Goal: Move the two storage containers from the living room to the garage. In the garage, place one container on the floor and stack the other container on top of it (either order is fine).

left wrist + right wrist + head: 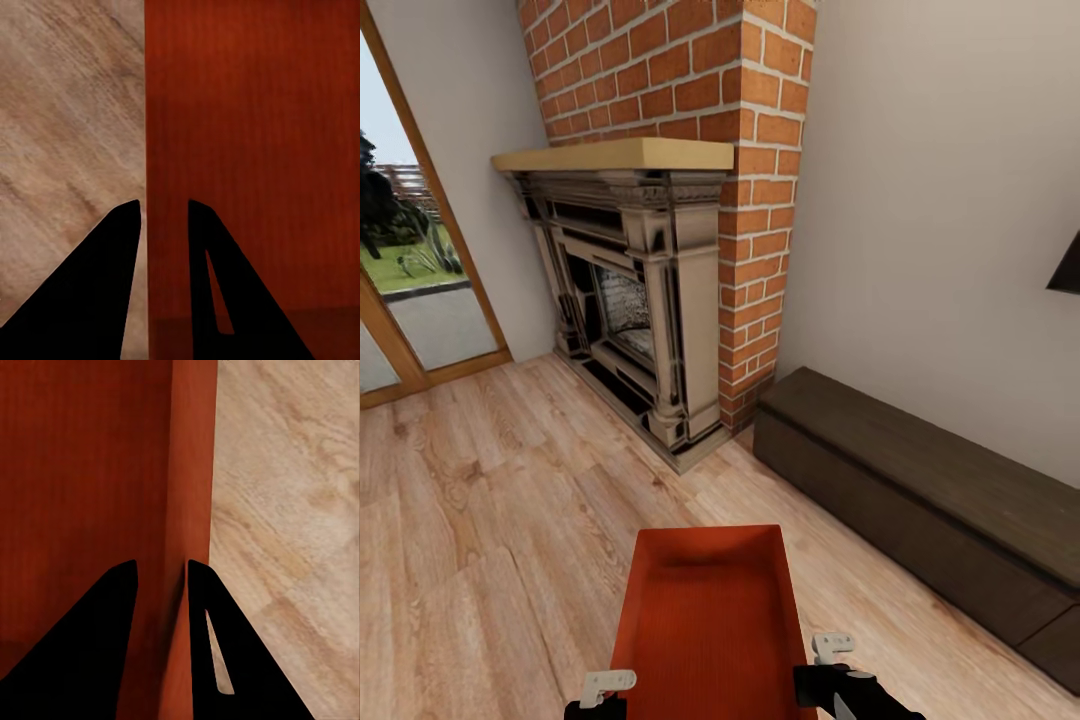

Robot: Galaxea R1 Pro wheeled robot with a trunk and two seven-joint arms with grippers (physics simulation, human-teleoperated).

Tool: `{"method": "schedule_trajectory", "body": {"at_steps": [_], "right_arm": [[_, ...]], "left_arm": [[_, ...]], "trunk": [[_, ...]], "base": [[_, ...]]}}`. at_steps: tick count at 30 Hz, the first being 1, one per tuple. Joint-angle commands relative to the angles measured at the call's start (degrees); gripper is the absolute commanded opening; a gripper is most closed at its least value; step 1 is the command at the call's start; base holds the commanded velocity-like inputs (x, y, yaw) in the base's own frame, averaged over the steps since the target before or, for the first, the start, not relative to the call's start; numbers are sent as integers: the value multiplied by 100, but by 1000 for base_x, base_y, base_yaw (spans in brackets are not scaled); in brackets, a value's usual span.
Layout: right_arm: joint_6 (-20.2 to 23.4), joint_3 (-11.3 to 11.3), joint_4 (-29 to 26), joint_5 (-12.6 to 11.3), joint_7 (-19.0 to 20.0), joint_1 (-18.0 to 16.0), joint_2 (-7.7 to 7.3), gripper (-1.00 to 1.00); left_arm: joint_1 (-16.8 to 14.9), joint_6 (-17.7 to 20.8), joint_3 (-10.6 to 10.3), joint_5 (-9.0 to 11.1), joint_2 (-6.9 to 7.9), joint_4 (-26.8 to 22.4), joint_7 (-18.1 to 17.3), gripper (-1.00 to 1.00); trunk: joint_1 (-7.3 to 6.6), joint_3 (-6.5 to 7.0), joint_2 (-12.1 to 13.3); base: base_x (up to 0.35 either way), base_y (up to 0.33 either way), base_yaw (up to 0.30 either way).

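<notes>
Orange-red storage container [705, 620] sitting at 6 o'clock over the wood plank floor [480, 520], left claw [164, 214] and right claw [163, 574] each pinching a side wall, brick fireplace [660, 290] at 12 o'clock.

Head view, bottom edge: left gripper [608, 684] w/ a pale grey, flat bracket-like fingertip plate, small dark screw holes in it, on a glossy black body; right gripper [830, 648] same build, light grey angular tip plate w/ dark dots, black rounded housing behind it, faint grey highlight along the casing. Wrist views: fingers [97, 292] are matte black, wedge-shaped, wide at base & tapering to blunt tips; one finger [225, 652] per pair has a narrow, elongated triangular slot cut thru it; no cables or markings to make out.
</notes>
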Motion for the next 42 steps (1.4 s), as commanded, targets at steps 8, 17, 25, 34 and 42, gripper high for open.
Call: {"method": "schedule_trajectory", "body": {"at_steps": [8, 17, 25, 34, 42], "right_arm": [[31, -18, -27, 73, -7, -5, -43, -100], [31, -9, -25, 73, -7, -5, -37, -100], [31, -9, -21, 73, -7, -5, -33, -100], [31, -9, -26, 78, -7, -5, -23, -100], [31, -9, -21, 80, -7, -5, -25, -100]], "left_arm": [[-4, -22, -110, 56, 8, 28, 31, -100], [-1, -22, -110, 56, 8, 28, 31, -100], [-2, -22, -110, 56, 8, 28, 28, -100], [-2, -22, -110, 56, 8, 28, 29, -100], [-2, -22, -110, 56, 8, 28, 25, -100]], "trunk": [[-177, 139, 320], [-375, 301, 681], [-550, 445, 1002], [-748, 606, 1363], [-924, 750, 1684]], "base": [[0, 0, 0], [0, 0, 0], [0, 0, 0], [0, 0, 0], [0, 0, -54]]}}
